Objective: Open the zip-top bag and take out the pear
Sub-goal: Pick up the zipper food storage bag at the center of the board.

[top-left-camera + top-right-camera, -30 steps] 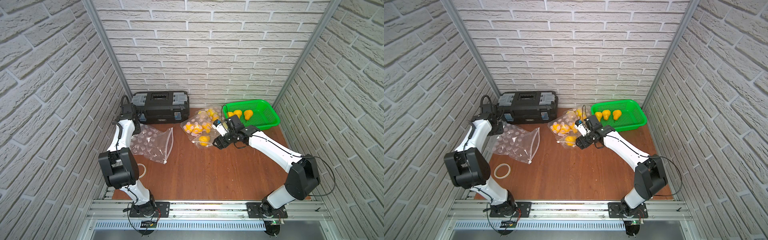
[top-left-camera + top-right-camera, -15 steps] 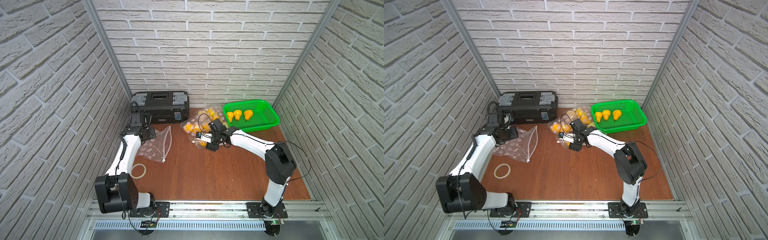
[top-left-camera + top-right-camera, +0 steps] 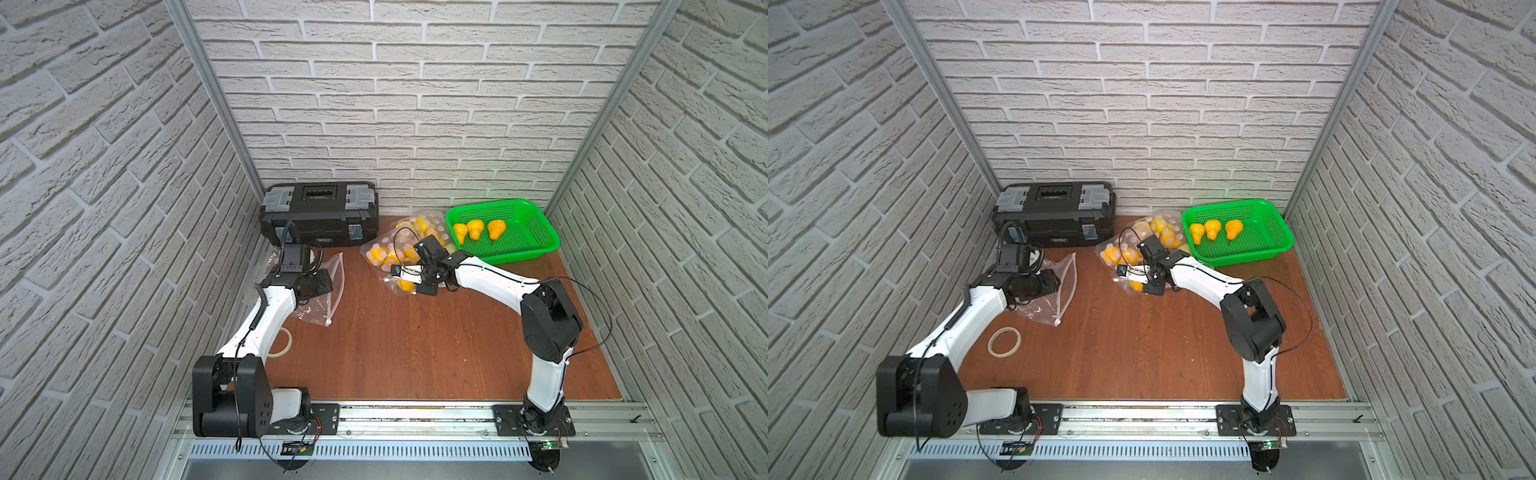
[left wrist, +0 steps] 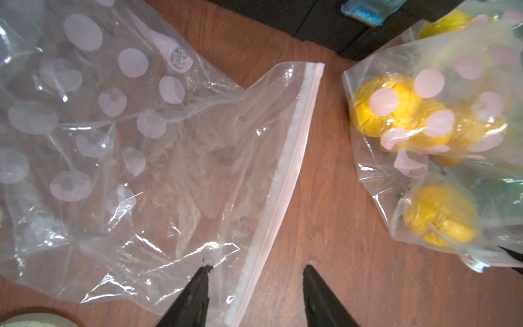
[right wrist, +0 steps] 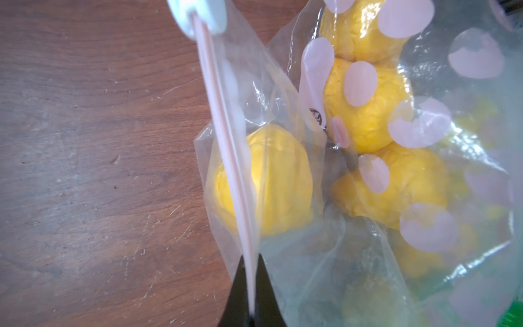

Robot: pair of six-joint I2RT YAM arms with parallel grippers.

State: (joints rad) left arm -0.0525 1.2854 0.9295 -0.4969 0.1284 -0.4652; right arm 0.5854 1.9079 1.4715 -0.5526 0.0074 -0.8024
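Wood tbl (image 3: pixel 415 353) | R gripper (image 5: pixel 250 264) clamps zip-top bag (image 5: pixel 235 93) | stamp (image 5: pixel 315 116) illegible

Clear zip-top bag (image 5: pixel 254 93) on wood table (image 5: pixel 85 141) — pink zip edge raised, seemingly still sealed; yellow pears (image 5: pixel 271 181) inside.

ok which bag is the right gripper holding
The zip-top bag with several pears, its pink zip strip pinched in the right gripper; most of the pears lie farther back in it.
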